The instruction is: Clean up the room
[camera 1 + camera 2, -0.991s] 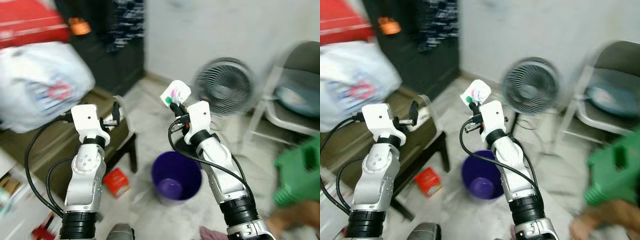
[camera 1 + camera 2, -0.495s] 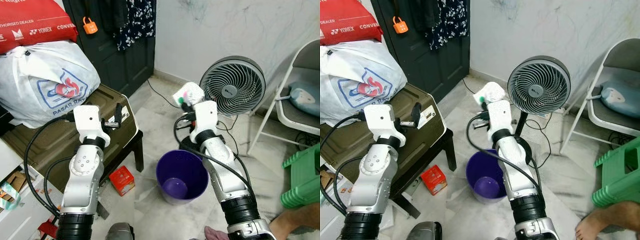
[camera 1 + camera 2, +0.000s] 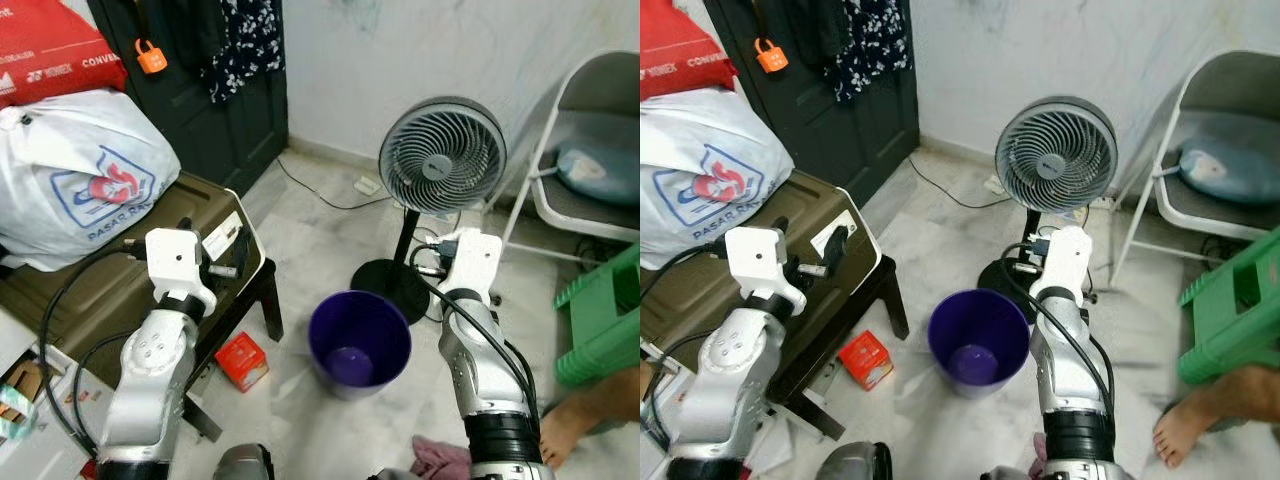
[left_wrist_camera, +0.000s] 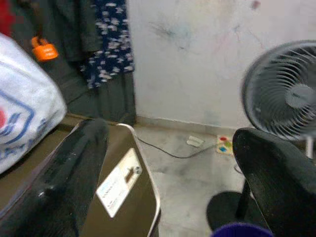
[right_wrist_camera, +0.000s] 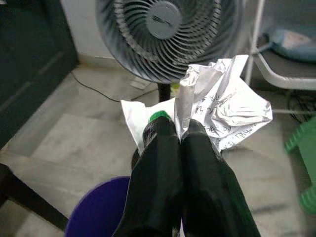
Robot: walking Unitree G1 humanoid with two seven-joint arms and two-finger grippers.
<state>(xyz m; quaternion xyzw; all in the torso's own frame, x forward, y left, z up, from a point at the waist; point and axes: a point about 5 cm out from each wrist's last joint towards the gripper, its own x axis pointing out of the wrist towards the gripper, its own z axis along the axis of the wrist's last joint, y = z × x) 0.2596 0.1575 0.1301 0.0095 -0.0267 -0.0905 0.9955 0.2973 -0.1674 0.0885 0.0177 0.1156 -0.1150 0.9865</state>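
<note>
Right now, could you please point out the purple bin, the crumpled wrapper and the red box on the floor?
purple bin (image 3: 320,330): left eye view, on its near-left rim.
crumpled wrapper (image 5: 232,111): right wrist view, on its silvery crinkled middle.
red box (image 3: 243,361): left eye view, on its top face.

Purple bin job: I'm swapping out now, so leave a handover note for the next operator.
Right gripper: shut on a crumpled wrapper, to the right of the purple bin, in front of the fan.
Left gripper: open, holding nothing, over the olive case.
Done: wrapper picked up.
Left: drop it in the bin; the red box on the floor beside the bin is likely next.
</note>
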